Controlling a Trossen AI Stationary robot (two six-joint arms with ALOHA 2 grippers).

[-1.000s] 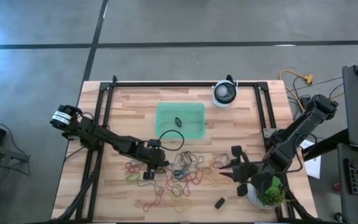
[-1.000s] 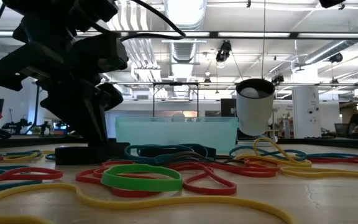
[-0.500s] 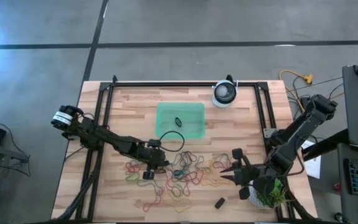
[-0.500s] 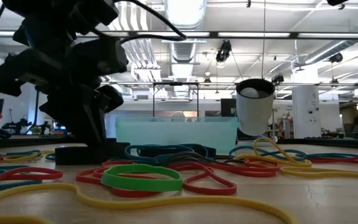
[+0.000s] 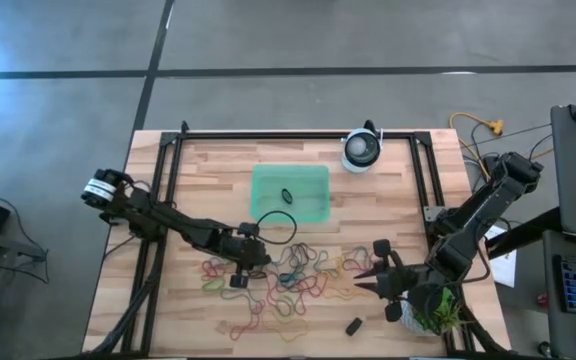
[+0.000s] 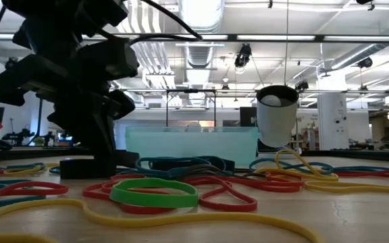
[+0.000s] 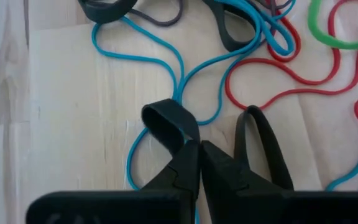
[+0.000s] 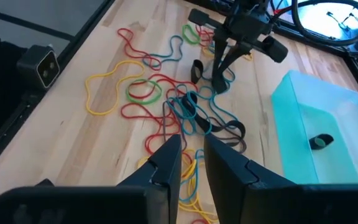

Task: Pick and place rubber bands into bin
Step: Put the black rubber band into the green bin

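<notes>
Black rubber band (image 7: 178, 81) pinched by left pincer (image 7: 199, 163) | right pincer (image 8: 192, 163) slightly apart, table edge

table (image 5: 218, 170) | rubber bands (image 5: 293, 275) | bin (image 5: 290, 193) | white device (image 5: 361, 150)

Landmark is the bin (image 5: 289, 193). Bare desk (image 5: 208, 175) runs along its left side and behind it, open for a pass. The round white device (image 5: 361, 151) stands off its back-right corner, with open desk between the two. Just in front, the tangle of rubber bands (image 5: 293, 275) covers the desk, and the left hand (image 5: 252, 262) sits down among them, fingers together, blocking the front-left approach. Front-right of the bin, the right hand (image 5: 369, 280) hovers at the tangle's edge, a green plant (image 5: 434, 310) close to its front-right. Inside the bin only one small black band (image 5: 286, 195) lies.
</notes>
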